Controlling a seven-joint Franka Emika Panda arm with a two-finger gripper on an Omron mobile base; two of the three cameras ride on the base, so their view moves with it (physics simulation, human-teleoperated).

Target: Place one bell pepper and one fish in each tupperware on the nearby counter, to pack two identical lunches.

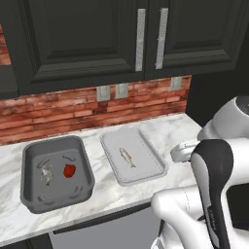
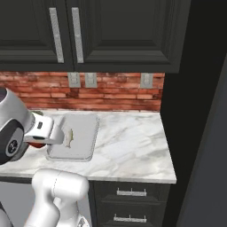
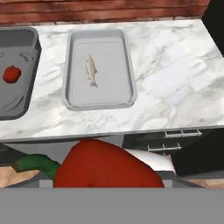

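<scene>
Fingers: the fingertips themselves are hidden at the bottom of the hand view; a large red bell pepper (image 3: 107, 165) with a green stem sits right where they would rise, close against the camera, so it looks gripped between them, though the contact itself cannot be seen.
Held pepper: lower centre of the hand view, its stem pointing to the lower left of that frame; a red patch under the arm at the left edge of the right base view may be the same pepper.
Arm: white with dark joints, lower right of the left base view and lower left of the right base view.
Shallow tray (image 1: 133, 156): light grey, centre of the left base view, upper centre of the hand view, flat on the bench.
Fish in tray (image 3: 91, 70): one small silvery fish lying lengthwise near the tray's middle.
Deep tub (image 1: 56, 173): dark grey, left of the tray in the left base view, just beside it but apart.
Tub contents: a small red pepper (image 1: 69, 170) and a pale fish (image 1: 46, 175) side by side on its floor.
Bench (image 2: 128, 142): white marble with grey veins, over black drawers with steel handles.
Behind: a red brick wall (image 1: 73, 109) with grey outlets, and black upper cabinets (image 1: 92, 34) with steel handles.
</scene>
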